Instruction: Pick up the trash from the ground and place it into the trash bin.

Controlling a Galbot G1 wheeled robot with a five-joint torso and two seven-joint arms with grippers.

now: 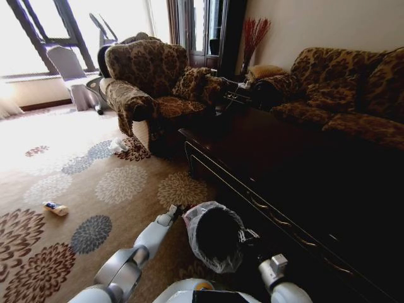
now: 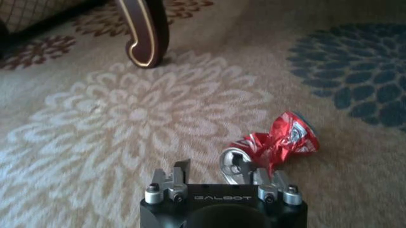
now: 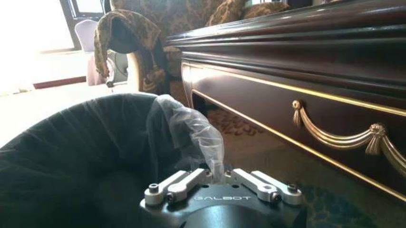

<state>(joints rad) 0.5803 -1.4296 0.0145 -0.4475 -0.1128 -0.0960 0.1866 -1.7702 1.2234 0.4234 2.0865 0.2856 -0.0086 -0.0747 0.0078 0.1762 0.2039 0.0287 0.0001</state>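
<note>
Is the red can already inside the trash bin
No, the crushed red can lies on the carpet just ahead of the left gripper, not in the trash bin.

We see a flowered carpet (image 1: 120, 183), a patterned armchair (image 1: 148, 82), a matching sofa (image 1: 341, 95), a dark wooden table (image 1: 297, 170) and bright windows (image 1: 38, 31).

Left tool (image 2: 222, 176): body cut by the wrist picture's lower edge; one finger overlaps the red can (image 2: 274, 147), hiding its near end. Right tool (image 3: 216, 178): fingertips hidden in the bin (image 3: 76, 156) liner fold. Litter (image 1: 55, 207) on the carpet: a crushed red can and a small white tube.
</note>
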